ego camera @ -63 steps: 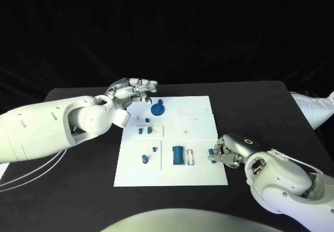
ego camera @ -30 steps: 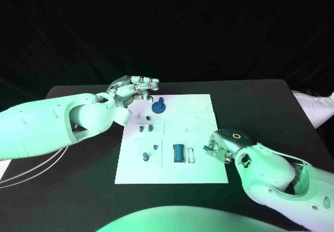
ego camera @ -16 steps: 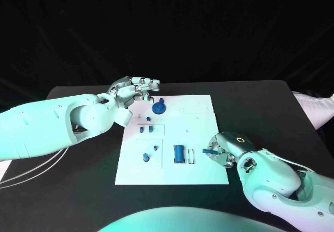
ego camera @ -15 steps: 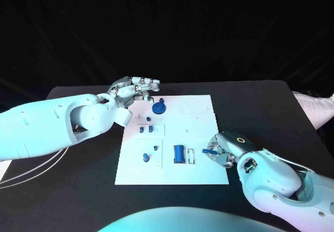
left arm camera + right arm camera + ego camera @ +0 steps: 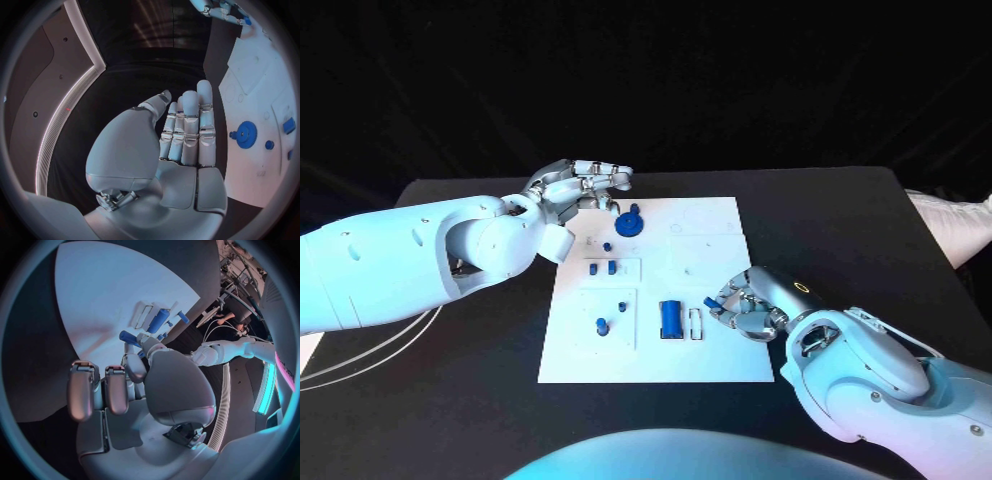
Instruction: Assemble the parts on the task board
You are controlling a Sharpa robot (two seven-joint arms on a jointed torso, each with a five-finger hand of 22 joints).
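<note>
Task board point(image 5: 711, 360), a white plate, lies at the centre of the black table point(image 5: 877, 230), with small blue parts scattered across it. Nearest the camera, at about four o'clock on the board, the right hand point(image 5: 750, 308) rests over the plate's right edge, pinching a small blue peg point(image 5: 128, 336) between thumb and a finger while its other fingers stay curled. Just beside it at nine o'clock lies a blue cylinder point(image 5: 671, 319) in its white frame, and further that way a small blue pin point(image 5: 600, 326). Toward the middle, two short blue pegs point(image 5: 599, 268) stand side by side. At the far end, near twelve o'clock, sits a blue gear point(image 5: 629, 224). The left hand point(image 5: 583, 183) hovers at the board's eleven o'clock corner, empty, fingers straight and held close together.
</note>
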